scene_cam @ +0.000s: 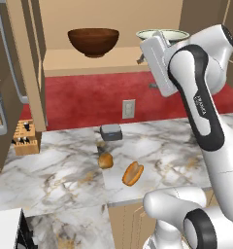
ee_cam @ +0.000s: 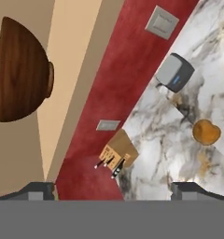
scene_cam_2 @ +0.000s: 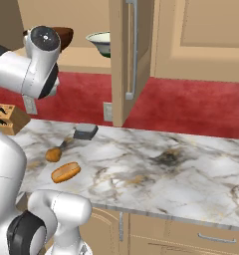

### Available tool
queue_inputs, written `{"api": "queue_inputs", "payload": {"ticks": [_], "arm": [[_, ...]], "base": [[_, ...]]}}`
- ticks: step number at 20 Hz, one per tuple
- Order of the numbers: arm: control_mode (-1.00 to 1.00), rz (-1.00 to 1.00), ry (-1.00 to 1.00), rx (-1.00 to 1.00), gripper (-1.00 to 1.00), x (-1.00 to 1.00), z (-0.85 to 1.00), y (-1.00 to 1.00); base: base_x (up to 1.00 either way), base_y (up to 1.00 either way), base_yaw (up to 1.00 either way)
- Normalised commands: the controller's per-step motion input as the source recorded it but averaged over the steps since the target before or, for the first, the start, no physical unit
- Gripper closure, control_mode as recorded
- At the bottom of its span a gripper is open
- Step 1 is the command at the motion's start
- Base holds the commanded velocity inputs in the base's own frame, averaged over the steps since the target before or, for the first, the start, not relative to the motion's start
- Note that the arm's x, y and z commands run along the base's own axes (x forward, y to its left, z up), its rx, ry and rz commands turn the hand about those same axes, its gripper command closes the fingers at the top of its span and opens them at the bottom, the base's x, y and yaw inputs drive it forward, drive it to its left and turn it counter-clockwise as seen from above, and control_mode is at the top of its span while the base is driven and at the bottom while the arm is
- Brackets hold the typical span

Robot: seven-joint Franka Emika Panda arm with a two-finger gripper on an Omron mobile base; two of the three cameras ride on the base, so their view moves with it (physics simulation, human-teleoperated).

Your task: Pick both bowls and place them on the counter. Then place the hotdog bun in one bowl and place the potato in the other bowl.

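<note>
A glossy dark brown bowl (scene_cam: 93,41) (scene_cam_2: 67,36) (ee_cam: 20,70) and a white bowl (scene_cam: 163,34) (scene_cam_2: 101,42) with a green band stand on the tan shelf inside the open cabinet. The hotdog bun (scene_cam: 133,173) (scene_cam_2: 65,172) and the smaller potato (scene_cam: 105,160) (scene_cam_2: 53,155) (ee_cam: 206,131) lie on the marble counter (scene_cam: 60,170) (scene_cam_2: 166,164) (ee_cam: 156,135). My gripper (scene_cam: 145,73) (ee_cam: 115,190) hangs open and empty in front of the shelf. It is right of the brown bowl, apart from it, and partly covers the white bowl in the left base view.
A knife block (scene_cam: 26,136) (scene_cam_2: 4,118) (ee_cam: 117,154) stands at the counter's left end. A small grey box (scene_cam: 110,131) (scene_cam_2: 85,131) (ee_cam: 175,73) sits by the red back wall under an outlet (scene_cam: 128,108). Open cabinet doors (scene_cam: 28,58) (scene_cam_2: 129,50) flank the shelf.
</note>
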Motion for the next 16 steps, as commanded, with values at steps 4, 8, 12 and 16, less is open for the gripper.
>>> {"api": "queue_inputs", "payload": {"ticks": [4, 8, 12, 16], "arm": [[-1.00, -0.01, 0.00, 0.11, -1.00, 0.00, 0.27, 0.03], [-1.00, 0.00, -0.01, 0.05, -1.00, 0.14, 0.26, 0.14], [-1.00, -0.01, -0.08, 0.03, -1.00, 0.33, 0.13, 0.19], [-1.00, 0.00, -0.12, 0.05, -1.00, 0.36, 0.06, 0.07]], "base": [[0.00, 0.00, 0.00], [0.00, 0.00, 0.00], [0.00, 0.00, 0.00], [0.00, 0.00, 0.00]]}}
